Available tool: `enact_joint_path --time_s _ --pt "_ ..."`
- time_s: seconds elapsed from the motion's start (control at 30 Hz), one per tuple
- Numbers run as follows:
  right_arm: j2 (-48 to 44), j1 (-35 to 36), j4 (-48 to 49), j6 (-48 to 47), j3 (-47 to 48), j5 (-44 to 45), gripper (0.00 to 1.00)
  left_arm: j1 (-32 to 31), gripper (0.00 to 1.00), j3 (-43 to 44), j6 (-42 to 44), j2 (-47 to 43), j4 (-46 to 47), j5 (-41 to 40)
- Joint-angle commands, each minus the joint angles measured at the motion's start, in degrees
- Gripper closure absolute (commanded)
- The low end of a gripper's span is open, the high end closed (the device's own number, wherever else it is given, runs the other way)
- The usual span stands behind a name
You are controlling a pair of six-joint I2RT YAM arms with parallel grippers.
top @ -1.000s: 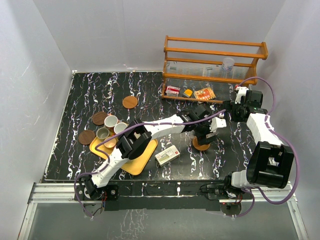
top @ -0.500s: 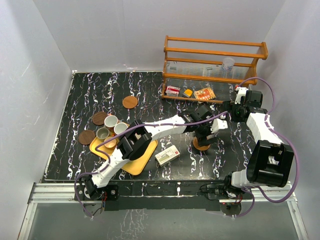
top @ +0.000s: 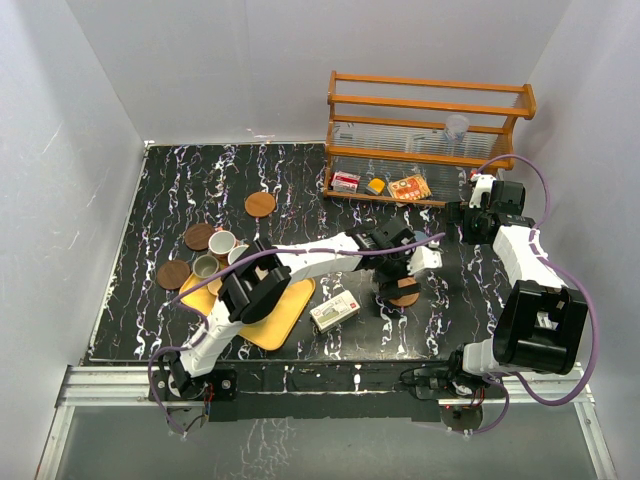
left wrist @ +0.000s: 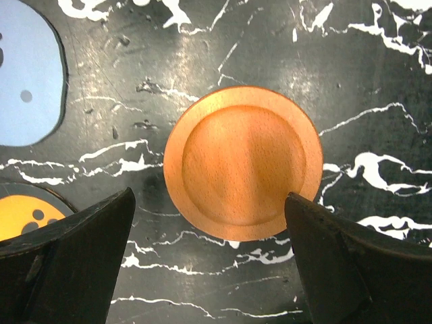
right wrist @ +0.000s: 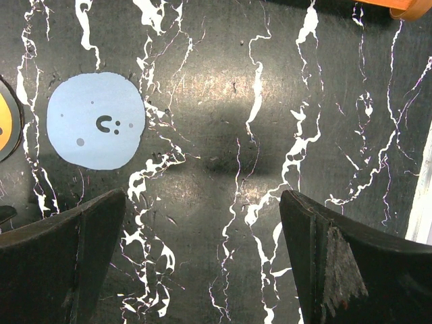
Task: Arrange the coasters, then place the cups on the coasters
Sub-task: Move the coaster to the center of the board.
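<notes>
An orange-brown coaster (left wrist: 243, 162) lies flat on the black marble table, just ahead of my left gripper (left wrist: 209, 226), which is open and holds nothing. From above the same coaster (top: 405, 292) shows beside the left gripper (top: 392, 272). Three more coasters (top: 260, 204) (top: 199, 236) (top: 173, 274) lie at the left. Cups (top: 221, 243) (top: 205, 266) stand there by the yellow tray (top: 275, 322). My right gripper (right wrist: 202, 202) is open over bare table, with a grey-blue coaster (right wrist: 96, 121) to its upper left. It hovers at the right (top: 478, 215).
A wooden rack (top: 430, 120) stands at the back right with a clear plastic cup (top: 456, 127) on it and small packets (top: 410, 187) at its foot. A small box (top: 335, 313) lies beside the tray. A yellow-orange disc (left wrist: 20, 216) shows at the left edge.
My left gripper has opened a little wider and drawn back to the left off the orange-brown coaster, which stays on the table. The right arm has not moved.
</notes>
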Motion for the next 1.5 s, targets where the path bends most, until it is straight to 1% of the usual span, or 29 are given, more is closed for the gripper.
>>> enact_joint_path --time_s 0.0,0.17,0.47,0.63,1.17,1.47 --pt "-0.4 -0.3 1.1 0.1 2.1 -0.7 0.02 -0.4 0.07 -4.8 2.4 -4.1 -2.3 -2.0" --pt "-0.3 -0.3 1.1 0.0 2.1 -0.8 0.02 -0.4 0.07 -6.1 2.0 -4.6 -1.8 -2.2" --pt "0.1 -0.3 1.0 0.0 2.0 -1.2 0.02 -0.3 0.08 -1.8 -1.9 -5.4 -3.8 0.7" --pt "0.1 -0.3 1.0 -0.1 2.0 -1.4 0.02 0.4 0.08 -1.5 -3.8 -6.7 -4.7 3.2" --pt "0.7 -0.3 1.0 -0.4 1.7 -1.1 0.02 1.2 0.07 -5.2 -4.9 -10.6 -3.9 4.5" --pt "0.9 -0.3 0.9 -0.6 1.7 -1.1 0.02 1.2 0.07 -12.5 -1.0 -12.8 -2.2 2.0"
